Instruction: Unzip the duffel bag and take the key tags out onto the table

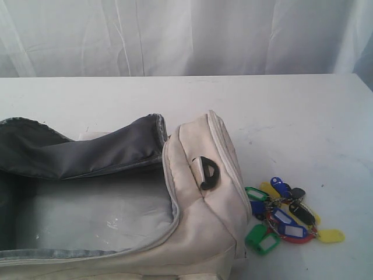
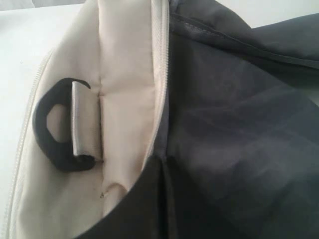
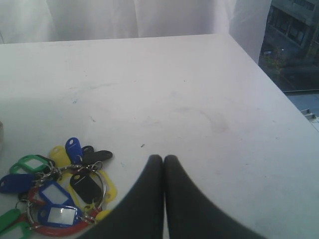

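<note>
The cream duffel bag (image 1: 195, 233) lies unzipped on the white table (image 1: 280, 111), its dark grey lining (image 1: 87, 153) folded open and a black D-ring (image 1: 207, 172) on its end. The key tags (image 1: 282, 217) lie in a bunch on the table just right of that end. My right gripper (image 3: 163, 158) is shut and empty, hovering over bare table beside the key tags (image 3: 57, 188). My left gripper (image 2: 165, 160) is shut on a fold of the duffel bag (image 2: 124, 74) at the seam between the lining and the D-ring (image 2: 55, 144). Neither gripper shows in the exterior view.
A white curtain (image 1: 186, 35) hangs behind the table. The table's side edge (image 3: 271, 84) runs near a window (image 3: 294, 40) in the right wrist view. Bare tabletop stretches behind and to the right of the bag.
</note>
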You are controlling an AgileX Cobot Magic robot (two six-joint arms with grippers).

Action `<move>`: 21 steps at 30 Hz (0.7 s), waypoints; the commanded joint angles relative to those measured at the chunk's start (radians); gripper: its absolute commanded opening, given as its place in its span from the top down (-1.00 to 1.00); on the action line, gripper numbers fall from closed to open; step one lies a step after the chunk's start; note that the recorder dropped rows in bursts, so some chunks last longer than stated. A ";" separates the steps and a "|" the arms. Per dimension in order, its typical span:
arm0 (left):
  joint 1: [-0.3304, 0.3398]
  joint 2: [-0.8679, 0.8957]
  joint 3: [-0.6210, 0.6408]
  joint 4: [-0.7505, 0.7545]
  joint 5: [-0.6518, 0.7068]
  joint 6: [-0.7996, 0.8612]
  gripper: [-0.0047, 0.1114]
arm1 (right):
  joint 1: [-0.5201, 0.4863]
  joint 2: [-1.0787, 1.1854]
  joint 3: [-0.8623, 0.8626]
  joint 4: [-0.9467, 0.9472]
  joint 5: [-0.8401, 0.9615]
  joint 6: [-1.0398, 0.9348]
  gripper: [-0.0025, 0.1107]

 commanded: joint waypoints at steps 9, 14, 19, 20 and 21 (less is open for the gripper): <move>0.004 -0.004 0.009 0.014 0.004 0.005 0.92 | -0.005 -0.007 0.001 -0.002 -0.002 -0.135 0.96; 0.004 -0.004 0.009 0.014 0.004 0.005 0.92 | -0.005 -0.007 0.001 -0.002 -0.002 -0.108 0.96; 0.004 -0.004 0.009 0.014 0.004 0.005 0.92 | -0.005 -0.007 0.001 -0.002 -0.002 -0.108 0.96; 0.004 -0.004 0.009 0.014 0.004 0.005 0.92 | -0.005 -0.007 0.001 -0.002 -0.002 -0.108 0.96; 0.004 -0.004 0.009 0.014 0.004 0.005 0.92 | -0.005 -0.007 0.001 -0.002 -0.002 -0.108 0.96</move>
